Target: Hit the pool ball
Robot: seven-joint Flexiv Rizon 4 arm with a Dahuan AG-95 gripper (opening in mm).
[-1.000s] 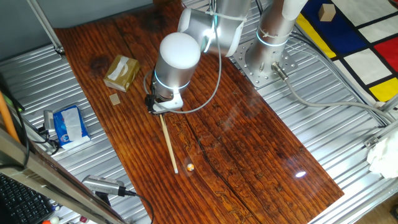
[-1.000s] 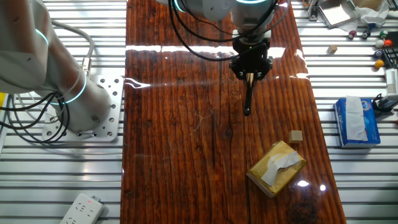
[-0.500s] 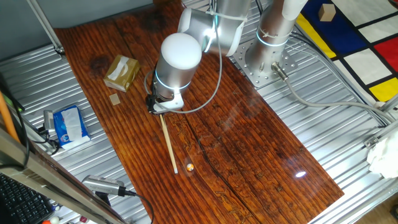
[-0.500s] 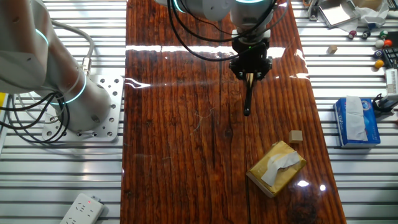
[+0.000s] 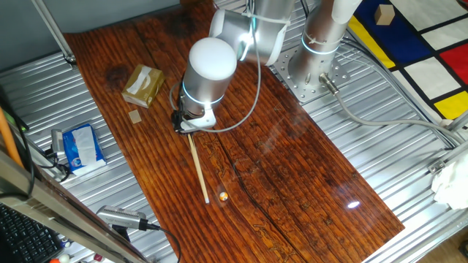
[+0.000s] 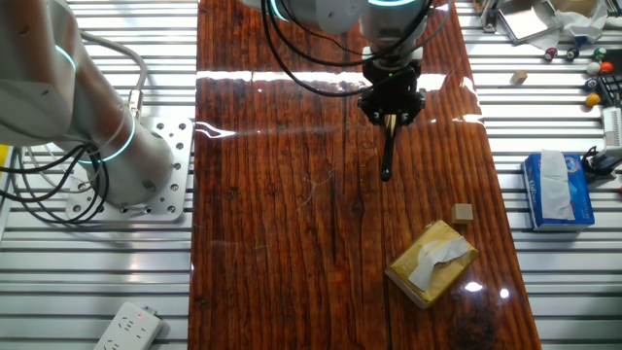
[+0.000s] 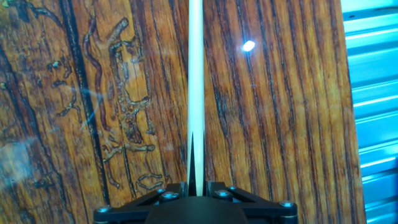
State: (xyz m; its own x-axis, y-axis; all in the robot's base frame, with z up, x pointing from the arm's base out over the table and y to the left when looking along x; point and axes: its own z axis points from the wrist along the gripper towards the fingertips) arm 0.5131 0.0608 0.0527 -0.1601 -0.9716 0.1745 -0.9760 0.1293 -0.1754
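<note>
The pool ball [image 5: 223, 196] is a tiny orange-yellow ball on the dark wooden table [image 5: 292, 168]. My gripper [image 5: 191, 130] is shut on a thin pale cue stick [image 5: 199, 169] that slants down over the table. The stick's tip lies just left of the ball, a small gap apart. In the hand view the stick [image 7: 194, 74] runs straight up from between the closed jaws of the gripper [image 7: 194, 186], and the ball is out of view. In the other fixed view the gripper [image 6: 392, 115] shows with the stick's dark end [image 6: 387, 160] below it, and the ball is hidden.
A tan tissue box [image 5: 143, 85] and a small wooden cube [image 5: 135, 117] lie at the table's far left, also in the other fixed view [image 6: 432, 262]. A blue tissue pack [image 5: 82, 146] lies off the table. The arm's base [image 5: 314, 66] stands on the right.
</note>
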